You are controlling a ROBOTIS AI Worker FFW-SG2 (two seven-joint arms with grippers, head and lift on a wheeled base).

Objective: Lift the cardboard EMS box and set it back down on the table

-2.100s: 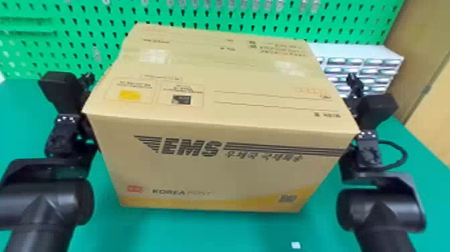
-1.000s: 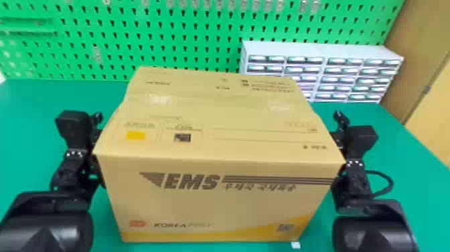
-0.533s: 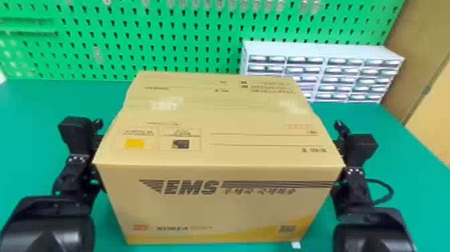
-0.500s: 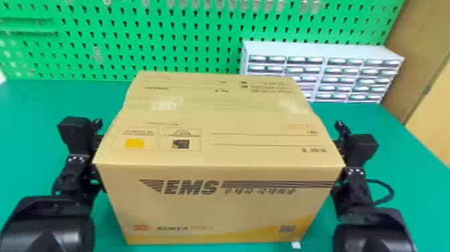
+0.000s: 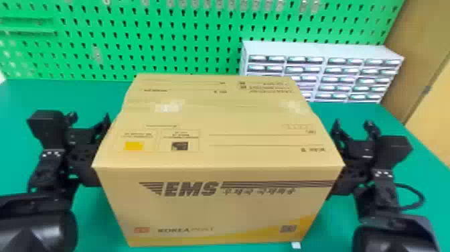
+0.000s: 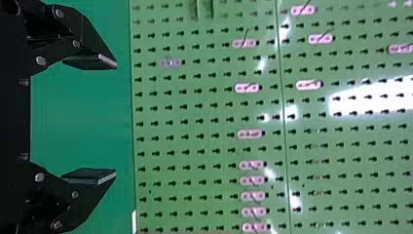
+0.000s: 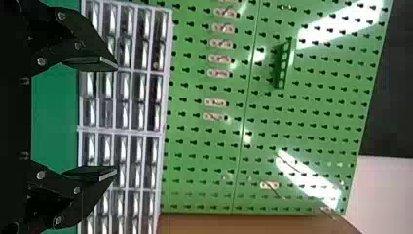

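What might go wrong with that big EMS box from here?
The EMS box sits between the left end effector and right end effector, both with open fingers. If only side pressure steadies it, uneven movement might tilt it or let it slip.

The looped cable near the right end effector might snag.

The box's near bottom edge might push the small white piece beside it.

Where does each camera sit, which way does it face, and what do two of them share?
Head view: robot's head, facing forward and down at the cardboard EMS box, with the left arm and right arm beside it.
Left wrist view: left wrist, facing the green pegboard, past the open left gripper.
Right wrist view: right wrist, facing pegboard and drawer cabinet, past the open right gripper.
Head and right wrist views share the cabinet.
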